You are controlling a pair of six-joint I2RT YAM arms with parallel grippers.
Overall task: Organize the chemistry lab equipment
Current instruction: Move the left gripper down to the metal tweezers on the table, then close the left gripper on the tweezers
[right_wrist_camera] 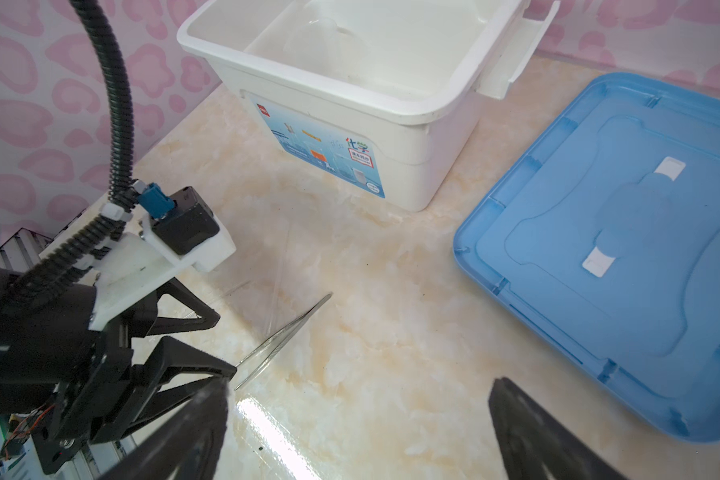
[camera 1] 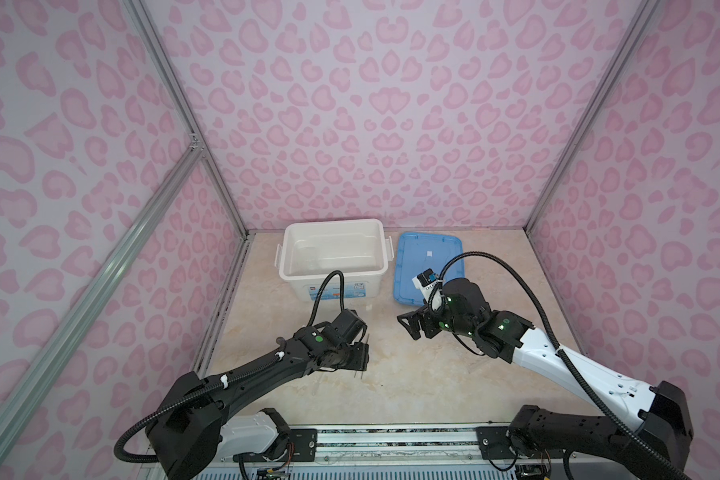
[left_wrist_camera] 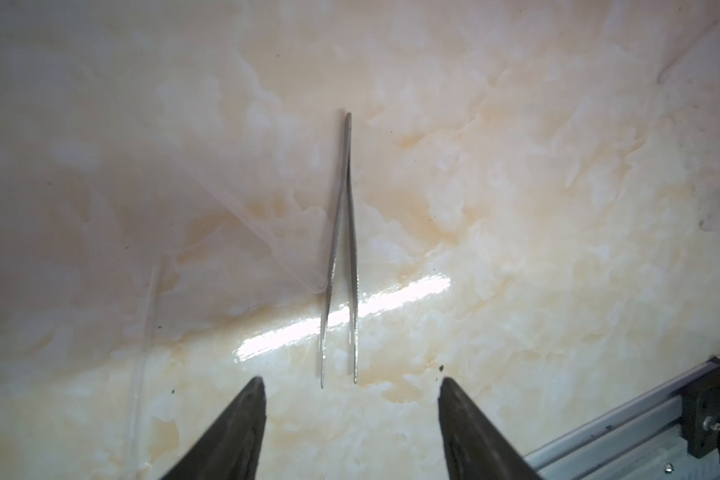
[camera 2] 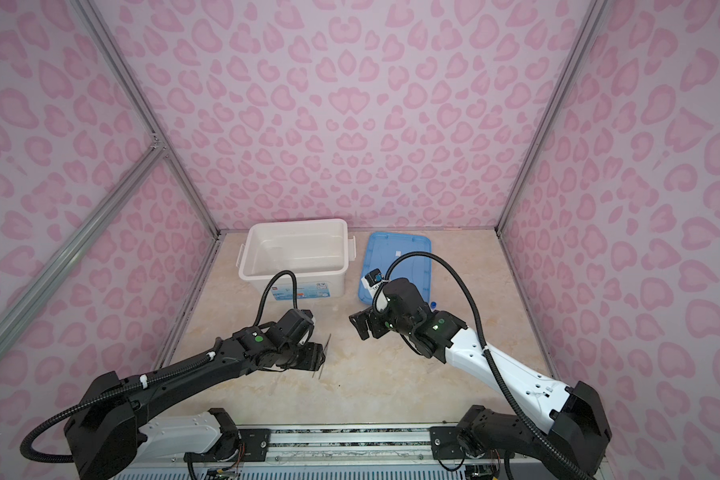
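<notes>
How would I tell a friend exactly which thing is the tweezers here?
From the white bin at the back of the table, come forward to the left tool. The tweezers lie flat on the table just ahead of its open jaws. Unlike the faint clear glass rod nearby, they are shiny metal: two thin legs meeting in a narrow V.

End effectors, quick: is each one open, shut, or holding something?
Left end effector: open, jaws either side of the tweezers' tips, not gripping.
Right end effector: open, empty.
</notes>
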